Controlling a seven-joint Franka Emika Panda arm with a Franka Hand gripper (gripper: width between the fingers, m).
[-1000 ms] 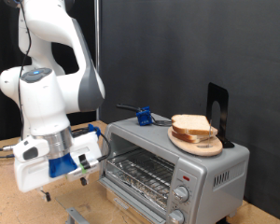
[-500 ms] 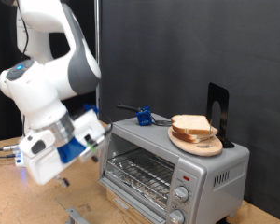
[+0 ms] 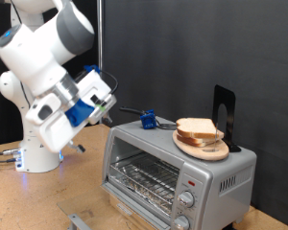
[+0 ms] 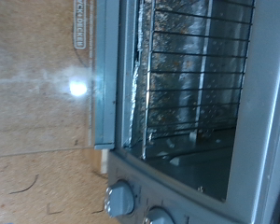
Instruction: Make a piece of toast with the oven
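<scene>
We could not make out how far the fingers stood apart: in the exterior view the gripper (image 3: 108, 99) showed only as a white and blue hand with dark tips, too small to read, and the wrist view showed no fingers at all. Nothing could be seen between them, so we judged the hand to be carrying nothing.

The hand hung in the air, above the desk (image 3: 29, 196) and just off the upper corner of the oven (image 3: 173, 172) on the exterior view's left, tilted so that it pointed toward the exterior view's right. The wrist camera looked into the oven's cavity, where the wire rack (image 4: 191, 75) lay bare, with two round knobs (image 4: 121, 198) at the picture's edge. We took the door to be open, though it was not plainly shown.

The piece of toast (image 3: 196, 127) was not in the oven. It sat on a round wooden plate (image 3: 202, 148) on the oven's roof, toward the exterior view's right, with what looked like a second slice under it. From the fingers it lay to the exterior view's right and a little lower, across the oven's top, its flat face tilted up. A small blue object (image 3: 147, 119) stood on the roof between the hand and the bread.
</scene>
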